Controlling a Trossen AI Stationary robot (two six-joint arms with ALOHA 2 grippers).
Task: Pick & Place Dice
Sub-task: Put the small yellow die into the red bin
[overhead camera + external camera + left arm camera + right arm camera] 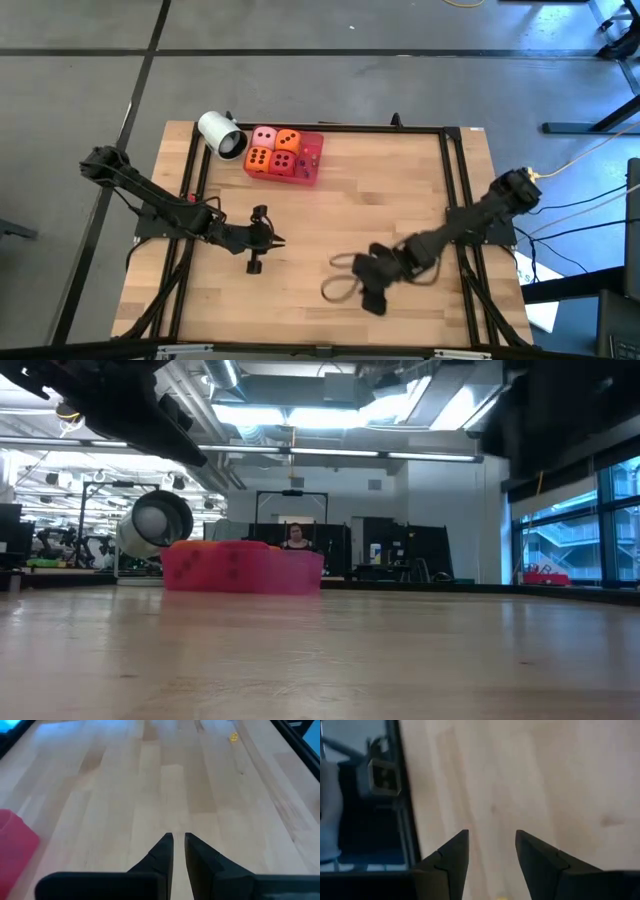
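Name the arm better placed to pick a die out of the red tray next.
Left, probably. The left gripper hangs almost directly below the red rectangular tray holding the four soft dice in the high view, nearly closed. The right gripper sits farther toward the right front, open.

1. Dice point(275, 151) pips visible from above; from the low camera, hidden behind the red tray point(243, 569) wall.
2. Tray cut off at the left wrist picture's edge.
3. Yellow speck point(233, 737) on the surface point(165, 790) too small to identify.
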